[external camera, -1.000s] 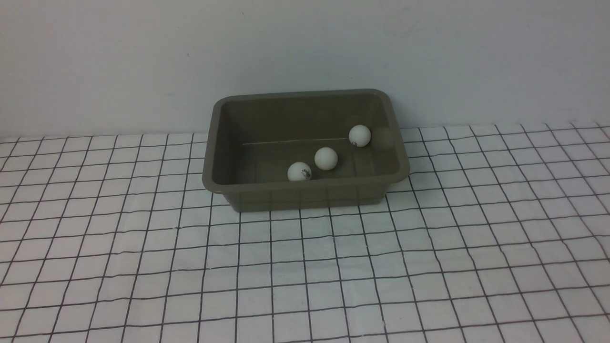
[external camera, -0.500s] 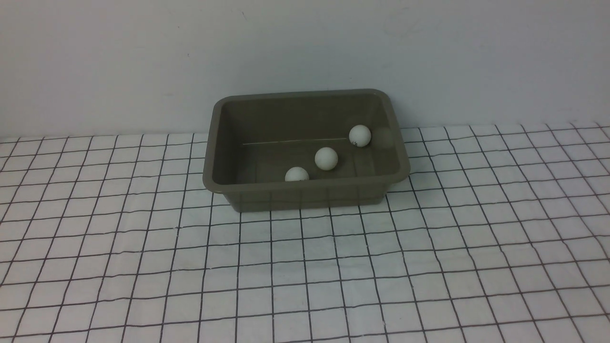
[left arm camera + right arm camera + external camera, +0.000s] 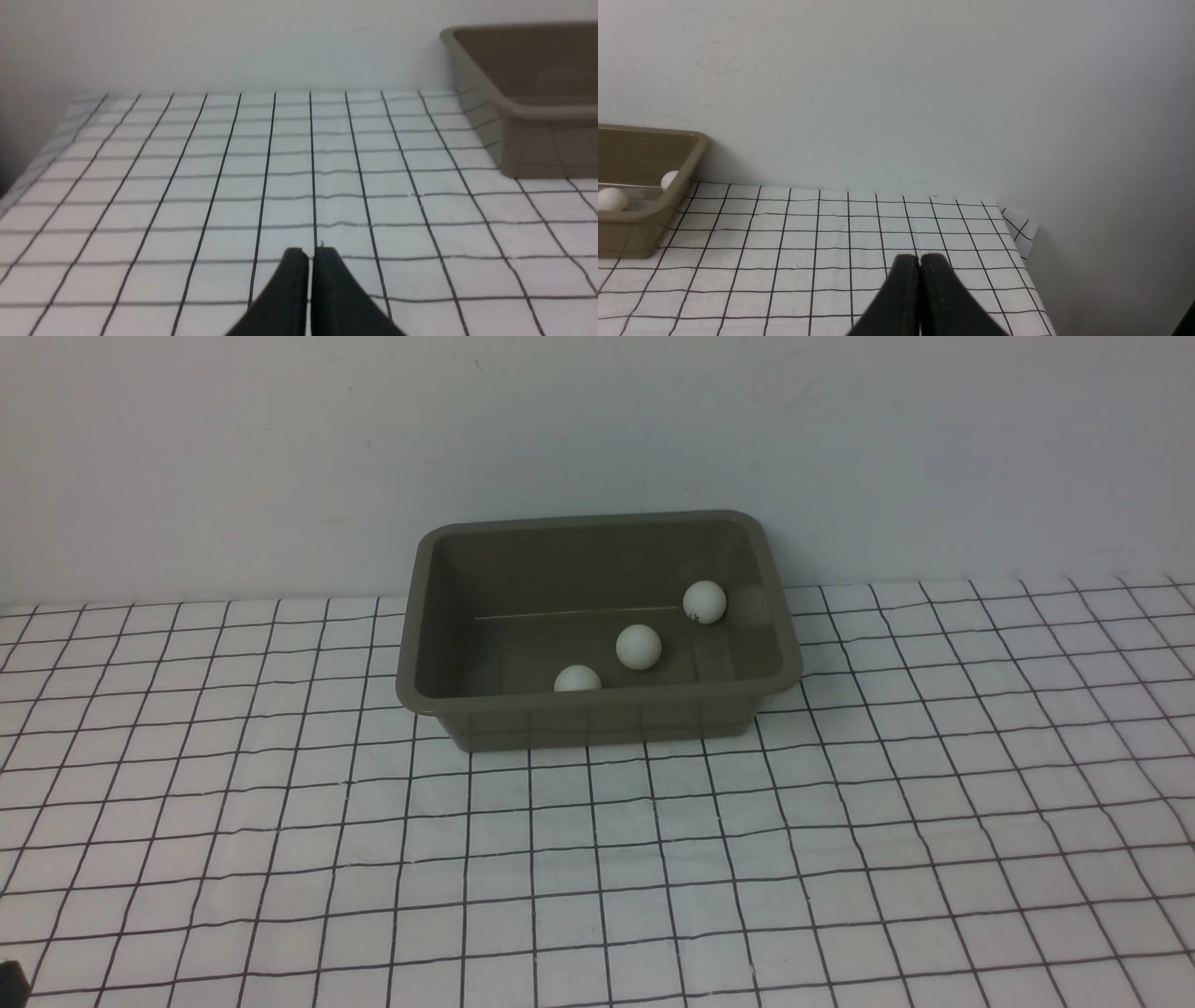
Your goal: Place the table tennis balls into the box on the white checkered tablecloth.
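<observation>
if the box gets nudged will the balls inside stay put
Probably not: the three balls are smooth spheres lying loose on the flat floor of the box, so they would likely roll. Its walls should keep them in.

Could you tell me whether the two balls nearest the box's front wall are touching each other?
Apart. The front view shows box floor between the front ball and the middle ball.

A bare staged test setup: a checkered tablecloth (image 3: 840,859) spread against a plain white wall (image 3: 597,429).
</observation>
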`<state>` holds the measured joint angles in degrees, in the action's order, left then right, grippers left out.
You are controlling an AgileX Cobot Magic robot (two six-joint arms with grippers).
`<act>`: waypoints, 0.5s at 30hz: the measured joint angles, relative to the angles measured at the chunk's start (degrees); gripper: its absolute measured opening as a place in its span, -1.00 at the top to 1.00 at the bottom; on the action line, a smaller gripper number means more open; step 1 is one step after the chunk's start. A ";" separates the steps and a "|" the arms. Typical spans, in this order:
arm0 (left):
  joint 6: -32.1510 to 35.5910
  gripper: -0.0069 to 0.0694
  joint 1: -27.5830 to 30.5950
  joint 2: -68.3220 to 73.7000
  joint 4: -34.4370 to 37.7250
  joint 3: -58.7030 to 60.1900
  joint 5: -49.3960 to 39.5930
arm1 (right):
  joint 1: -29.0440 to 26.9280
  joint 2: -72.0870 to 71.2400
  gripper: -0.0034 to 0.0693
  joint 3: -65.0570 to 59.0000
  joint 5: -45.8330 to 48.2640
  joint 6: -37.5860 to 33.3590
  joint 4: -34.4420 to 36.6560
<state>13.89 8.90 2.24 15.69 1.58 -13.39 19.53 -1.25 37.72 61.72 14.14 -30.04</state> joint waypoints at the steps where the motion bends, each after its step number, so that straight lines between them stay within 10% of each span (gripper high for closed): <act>1: -2.33 0.83 0.54 0.00 -1.45 0.00 -1.22 | 0.00 0.00 0.95 0.00 0.00 0.00 0.00; 15: -11.56 0.83 1.24 0.00 -8.09 0.00 -3.06 | 0.00 0.00 0.95 0.00 0.00 0.06 0.00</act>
<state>2.33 10.14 2.24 7.60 1.58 -16.45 19.53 -1.25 37.72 61.72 14.20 -30.04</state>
